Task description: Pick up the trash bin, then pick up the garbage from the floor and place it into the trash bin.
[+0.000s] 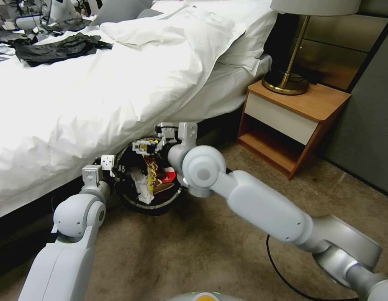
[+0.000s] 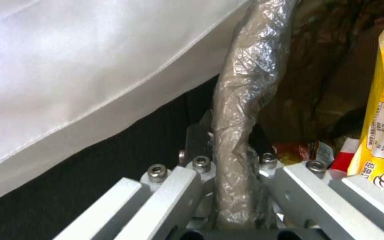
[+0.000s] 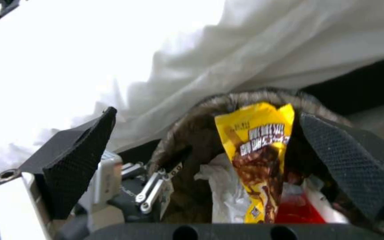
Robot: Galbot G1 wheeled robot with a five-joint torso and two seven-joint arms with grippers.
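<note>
Left pincer [image 1: 118,170] clamped, right pincer [image 1: 148,147] spread.

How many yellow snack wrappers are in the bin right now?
1. A yellow snack wrapper stands upright in the trash bin, between the open right gripper pads. More may be buried under the tissue and red litter.

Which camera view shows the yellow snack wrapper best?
The right wrist view: the yellow snack wrapper stands upright in the trash bin, between the open right gripper fingers. The head view shows it small; the left wrist view catches its edge.
</note>
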